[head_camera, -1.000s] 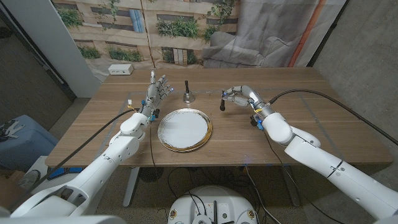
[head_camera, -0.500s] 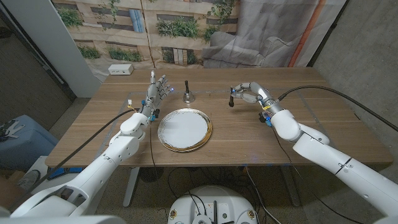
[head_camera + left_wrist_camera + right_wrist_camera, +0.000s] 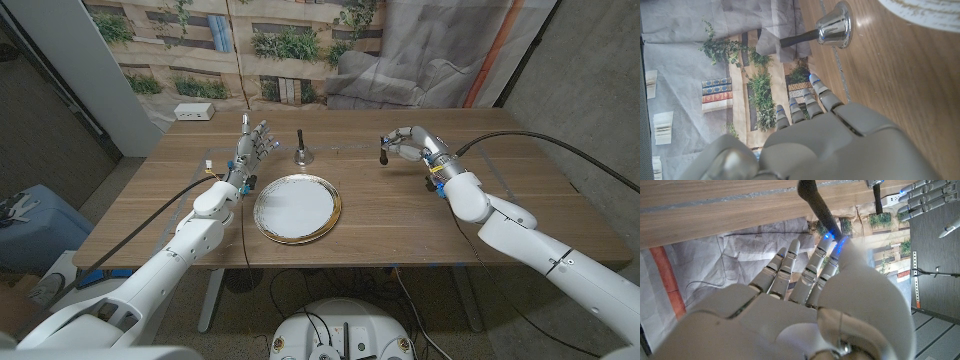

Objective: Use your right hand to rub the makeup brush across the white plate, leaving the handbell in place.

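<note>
Wooden table (image 3: 520, 200) is backing the scene; right hand (image 3: 408, 143) is pinching the makeup brush (image 3: 383, 156) by its dark handle, holding it off to the right, well apart from the white plate (image 3: 297, 209). Brush is looking light, bristles soft, so mid-handle grip suits; left hand (image 3: 254, 148) is standing open, empty, beside the handbell (image 3: 300, 151).

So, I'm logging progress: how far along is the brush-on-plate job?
Done: the right hand holds the makeup brush above the table. In hand: carrying it, well right of the white plate. Left: rubbing it across the plate. The handbell stands untouched; left hand idle.
</note>
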`<state>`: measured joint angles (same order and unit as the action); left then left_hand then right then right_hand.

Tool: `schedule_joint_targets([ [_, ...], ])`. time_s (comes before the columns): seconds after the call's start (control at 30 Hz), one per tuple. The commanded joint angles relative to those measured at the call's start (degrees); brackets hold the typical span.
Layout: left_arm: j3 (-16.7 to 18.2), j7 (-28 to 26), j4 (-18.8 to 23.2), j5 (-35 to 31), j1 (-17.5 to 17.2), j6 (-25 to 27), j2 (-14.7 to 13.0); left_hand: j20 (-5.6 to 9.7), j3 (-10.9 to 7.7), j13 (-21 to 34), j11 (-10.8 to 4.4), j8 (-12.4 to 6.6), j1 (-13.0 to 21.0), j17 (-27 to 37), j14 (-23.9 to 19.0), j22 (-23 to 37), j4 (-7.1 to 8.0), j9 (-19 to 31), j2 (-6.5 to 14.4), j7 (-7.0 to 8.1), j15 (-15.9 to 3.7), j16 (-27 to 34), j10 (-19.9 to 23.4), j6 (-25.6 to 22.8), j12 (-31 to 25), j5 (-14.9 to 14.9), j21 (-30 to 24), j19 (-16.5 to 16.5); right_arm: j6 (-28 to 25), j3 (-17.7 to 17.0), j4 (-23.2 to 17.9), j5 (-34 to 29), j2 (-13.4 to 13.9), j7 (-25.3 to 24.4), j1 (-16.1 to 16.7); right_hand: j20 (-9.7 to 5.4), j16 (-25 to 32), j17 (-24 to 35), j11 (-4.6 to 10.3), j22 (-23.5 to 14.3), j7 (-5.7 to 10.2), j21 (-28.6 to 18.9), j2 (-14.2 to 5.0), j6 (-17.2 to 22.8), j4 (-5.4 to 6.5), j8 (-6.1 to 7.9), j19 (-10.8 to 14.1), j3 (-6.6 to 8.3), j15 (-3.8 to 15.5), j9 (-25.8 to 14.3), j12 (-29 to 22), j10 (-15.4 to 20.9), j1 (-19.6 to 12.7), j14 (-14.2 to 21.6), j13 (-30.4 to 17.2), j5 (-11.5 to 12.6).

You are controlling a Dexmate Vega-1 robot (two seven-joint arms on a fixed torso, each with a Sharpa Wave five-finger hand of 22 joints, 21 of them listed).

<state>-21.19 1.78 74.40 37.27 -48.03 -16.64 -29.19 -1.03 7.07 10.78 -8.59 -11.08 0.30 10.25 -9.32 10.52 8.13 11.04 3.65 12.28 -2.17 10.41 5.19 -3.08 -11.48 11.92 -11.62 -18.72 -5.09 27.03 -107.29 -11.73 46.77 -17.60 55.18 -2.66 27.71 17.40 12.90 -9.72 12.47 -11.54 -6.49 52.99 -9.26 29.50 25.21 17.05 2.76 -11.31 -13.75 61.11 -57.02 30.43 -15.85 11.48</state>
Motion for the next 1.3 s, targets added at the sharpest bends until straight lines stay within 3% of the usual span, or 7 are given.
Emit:
schedule_joint_targets([
  [0.03, -0.01, 0.00, -0.02, -0.01, 0.01, 0.00, 0.00, -0.06, 0.16, 0.16, -0.40, -0.20, -0.01, 0.10, -0.57, 0.27, 0.41, 0.13, 0.90, 0.38, -0.75, 0.19, 0.08, -0.08, -0.39, 0.44, -0.37, -0.34, -4.09, 0.96, 0.56, -6.61, 0.75, -1.95, -0.83, 0.05, -0.30, 0.32, -0.33, -0.27, 0.01, 0.01, -0.15, 0.78, 0.03, 0.55, 0.08, -0.22, 8.89, -0.34, 0.29, 0.34, -0.06, 0.41, -0.07, 0.34],
  [1.03, -0.01, -0.01, -0.02, -0.02, 0.01, 0.00, 0.01, -0.06, 0.16, 0.16, -0.40, -0.20, -0.01, 0.10, -0.56, 0.27, 0.41, 0.13, 0.91, 0.38, -0.78, 0.18, 0.09, -0.10, -0.39, 0.44, -0.38, -0.36, -16.29, 7.88, 0.46, -23.45, 0.73, -1.59, -4.37, 0.12, -0.31, 0.34, -0.34, -0.26, 0.00, -0.02, -0.23, 0.92, -0.01, 0.49, 0.22, -0.16, 9.01, -0.34, 0.24, 0.53, -0.13, 0.71, -0.16, 0.43],
  [1.3, -0.01, -0.01, -0.02, -0.01, 0.01, 0.00, 0.01, -0.07, 0.17, 0.16, -0.34, -0.21, -0.02, 0.10, -0.58, 0.27, 0.41, 0.13, 0.91, 0.38, -0.78, 0.19, 0.12, -0.11, -0.41, 0.44, -0.37, -0.35, -17.82, 8.81, 1.30, -24.98, 0.32, -0.57, -5.12, 0.12, -0.36, 0.30, -0.34, -0.26, -0.01, -0.05, -0.21, 1.02, -0.02, 0.51, 0.33, -0.14, 9.01, -0.34, 0.22, 0.58, -0.13, 0.76, -0.20, 0.45],
])
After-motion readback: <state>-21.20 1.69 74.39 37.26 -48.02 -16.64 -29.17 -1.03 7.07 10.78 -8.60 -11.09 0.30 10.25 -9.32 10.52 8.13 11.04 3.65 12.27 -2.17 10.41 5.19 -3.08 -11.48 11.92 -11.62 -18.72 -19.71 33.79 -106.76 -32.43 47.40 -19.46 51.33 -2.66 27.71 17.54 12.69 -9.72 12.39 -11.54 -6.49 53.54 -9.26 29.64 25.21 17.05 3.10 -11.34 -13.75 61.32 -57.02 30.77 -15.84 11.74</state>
